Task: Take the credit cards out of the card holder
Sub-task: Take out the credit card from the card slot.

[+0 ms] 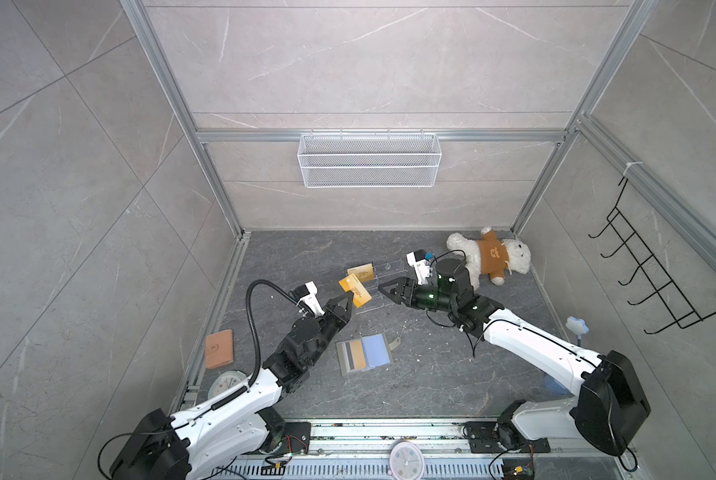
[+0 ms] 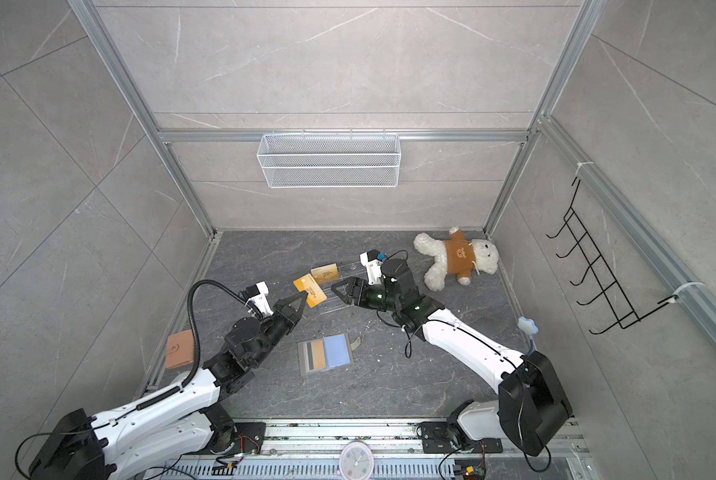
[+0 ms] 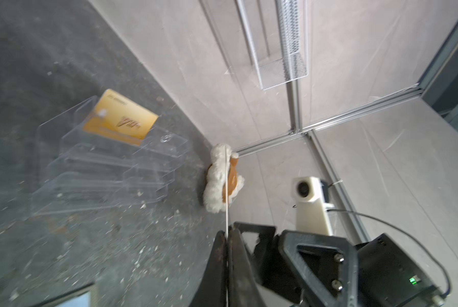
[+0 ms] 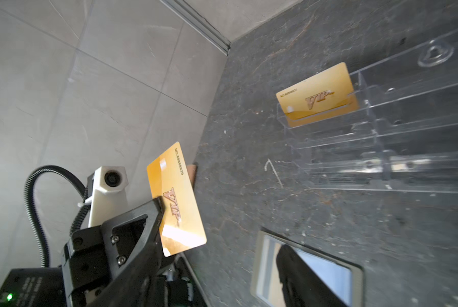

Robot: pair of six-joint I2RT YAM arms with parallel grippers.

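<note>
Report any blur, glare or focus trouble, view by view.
Left wrist view: the stand and its card are smeared by blur; the held card shows only edge-on. Right wrist view: sharp, but a white glare patch washes out one end of the held card. Both top views: sharp, evenly lit, faint shadows.

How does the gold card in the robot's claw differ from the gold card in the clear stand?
The held card is up in the air, pinched at one long edge by the left gripper; the stand card rests on a long edge in the top tier of the clear stand. The held card's face is mostly bare; the stand card's lower part sits behind the clear lip. Both are gold, alike in shape and printed VIP.
</note>
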